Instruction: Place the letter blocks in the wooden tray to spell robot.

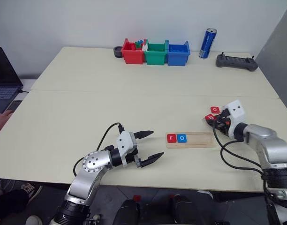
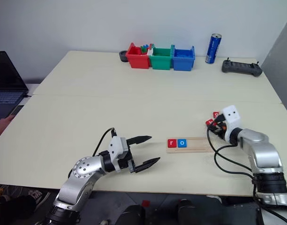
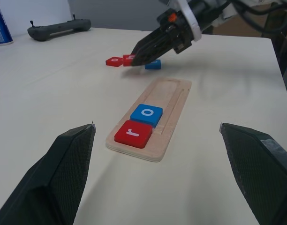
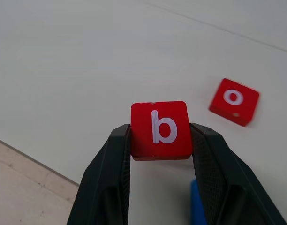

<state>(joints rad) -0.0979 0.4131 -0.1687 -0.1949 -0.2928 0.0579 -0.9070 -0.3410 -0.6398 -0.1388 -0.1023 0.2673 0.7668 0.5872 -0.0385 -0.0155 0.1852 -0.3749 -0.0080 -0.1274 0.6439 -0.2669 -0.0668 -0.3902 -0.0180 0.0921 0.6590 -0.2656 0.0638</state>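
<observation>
Your right claw (image 4: 160, 140) has its two black fingers pinched on the side edges of the red square tile marked "b" (image 4: 159, 129), letter face up. That edge grip leaves the underside free, so the tile should be able to drop flat into a slot. In the left eye view this claw sits at the right of the frame, just past the right end of the long pale wooden tray (image 1: 200, 139).

The tray lies at lower centre on the cream table (image 1: 87, 108). Its left end already carries the red "r" tile (image 1: 171, 138) and the blue "o" tile (image 1: 181, 138), touching side by side. The slot next to them is bare, and I judge "b" belongs there.

Near the held tile, a second red "o" tile (image 4: 234, 101) and a blue tile (image 3: 153, 64), its letter unreadable, lie loose on the table.

Your left claw (image 1: 148, 147) hangs wide open and empty, left of the tray, fingers pointing toward it, seemingly parked clear of the work.
</observation>
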